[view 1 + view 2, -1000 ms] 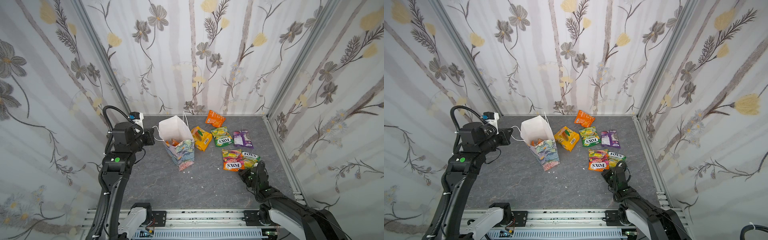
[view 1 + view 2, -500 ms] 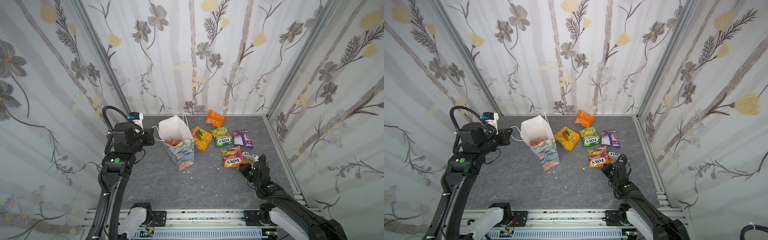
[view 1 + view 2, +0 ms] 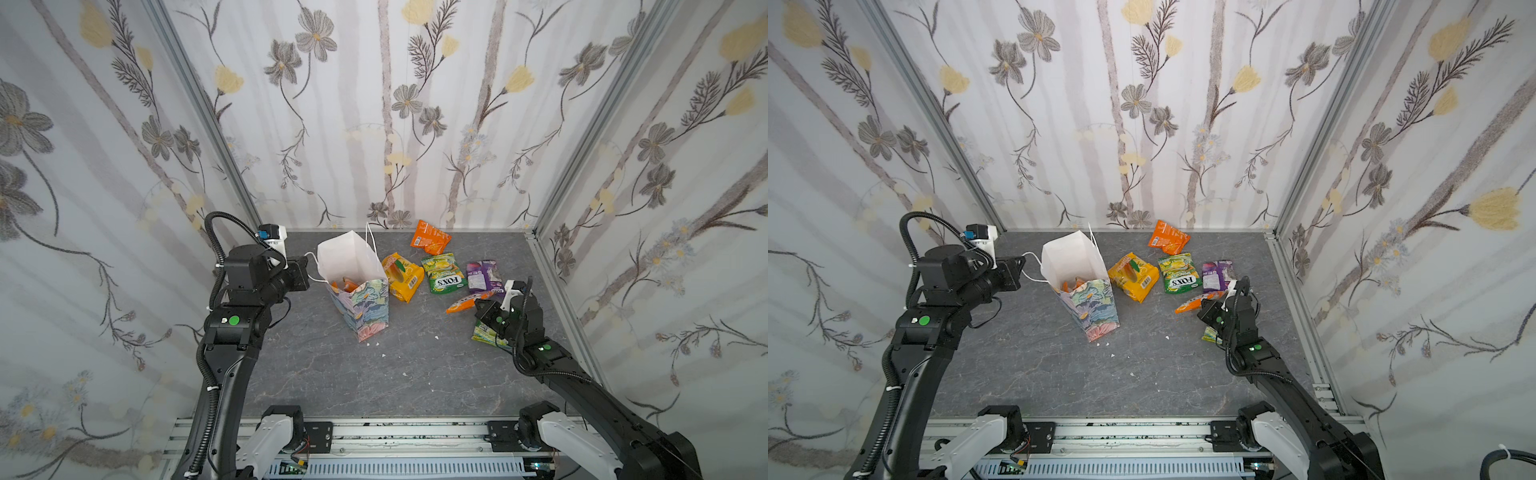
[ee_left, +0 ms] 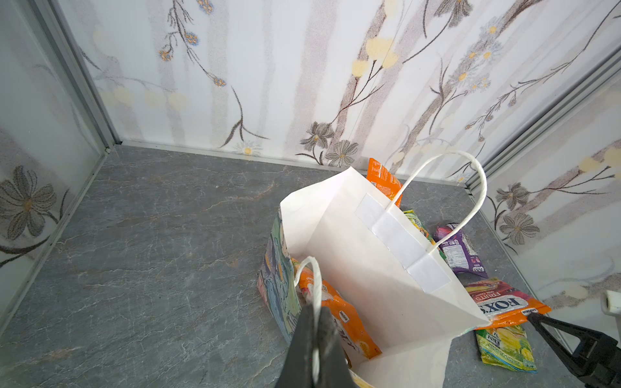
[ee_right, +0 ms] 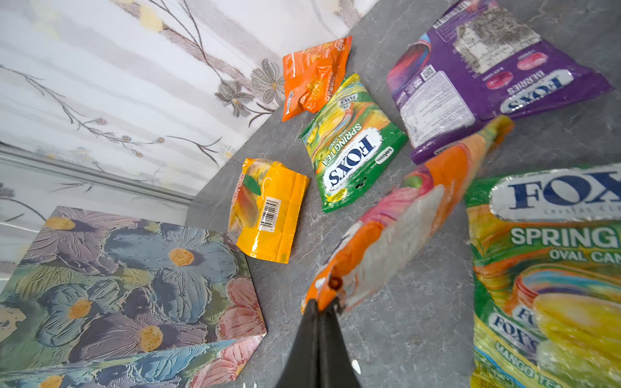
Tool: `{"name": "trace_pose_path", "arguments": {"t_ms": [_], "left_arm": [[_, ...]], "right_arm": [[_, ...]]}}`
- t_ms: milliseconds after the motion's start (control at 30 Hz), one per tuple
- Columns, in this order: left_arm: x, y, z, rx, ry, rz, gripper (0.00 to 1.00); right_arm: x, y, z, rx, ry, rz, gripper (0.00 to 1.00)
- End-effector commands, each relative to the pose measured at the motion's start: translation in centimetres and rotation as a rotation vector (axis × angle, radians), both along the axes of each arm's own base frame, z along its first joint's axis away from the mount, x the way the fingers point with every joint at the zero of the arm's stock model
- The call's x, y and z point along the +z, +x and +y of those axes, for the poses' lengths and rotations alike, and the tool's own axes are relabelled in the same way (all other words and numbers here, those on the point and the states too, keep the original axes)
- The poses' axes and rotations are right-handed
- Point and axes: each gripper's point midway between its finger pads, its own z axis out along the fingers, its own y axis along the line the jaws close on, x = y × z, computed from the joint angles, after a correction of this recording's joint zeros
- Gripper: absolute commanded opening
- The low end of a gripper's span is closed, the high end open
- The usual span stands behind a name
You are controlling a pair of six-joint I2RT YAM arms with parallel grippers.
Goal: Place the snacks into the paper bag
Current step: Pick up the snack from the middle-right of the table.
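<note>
The paper bag [image 3: 360,308] [image 3: 1090,308] [image 5: 111,289] stands open on the grey floor, with an orange packet [image 4: 339,319] inside. My left gripper [image 3: 306,266] [image 3: 1022,266] [image 4: 315,324] is shut on the bag's white cord handle [image 4: 311,268]. My right gripper [image 3: 478,302] [image 3: 1202,308] [image 5: 323,306] is shut on one edge of a pink-orange FOX'S packet [image 3: 462,302] [image 3: 1194,302] [image 5: 403,221], which hangs above the floor to the right of the bag. A green-yellow packet [image 3: 484,332] [image 5: 544,275] lies partly under that arm.
More snacks lie right of the bag: a yellow packet [image 3: 401,276], a green FOX'S packet [image 3: 442,274], a purple one [image 3: 482,274] and an orange one [image 3: 430,239] near the back wall. Flowered walls close three sides. A metal rail [image 3: 415,434] runs along the front.
My right gripper has risen and moved away from the front rail, lifting the pink-orange packet off the floor by its edge. The left arm and the bag have not moved.
</note>
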Motion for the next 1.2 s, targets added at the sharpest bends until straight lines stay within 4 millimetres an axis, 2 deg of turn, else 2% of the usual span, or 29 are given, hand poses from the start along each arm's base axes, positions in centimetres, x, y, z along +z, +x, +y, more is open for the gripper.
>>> {"name": "trace_pose_path", "arguments": {"t_ms": [0, 500, 533, 800, 1167], "left_arm": [[0.7, 0.2, 0.1, 0.0, 0.008, -0.03, 0.0], [1.1, 0.1, 0.1, -0.003, 0.014, -0.036, 0.0], [1.2, 0.1, 0.0, -0.005, 0.014, -0.037, 0.0], [1.1, 0.2, 0.0, -0.005, 0.013, -0.034, 0.0], [1.0, 0.1, -0.1, -0.008, 0.009, -0.031, 0.0]], "right_arm": [[1.8, 0.5, 1.4, 0.097, -0.043, -0.054, 0.0], [5.1, 0.8, 5.2, 0.355, -0.116, -0.106, 0.0], [6.6, 1.0, 5.6, 0.372, -0.115, -0.139, 0.0], [11.2, 0.8, 8.5, 0.53, -0.157, -0.24, 0.0], [16.4, 0.4, 12.4, 0.685, -0.187, -0.318, 0.0]]}}
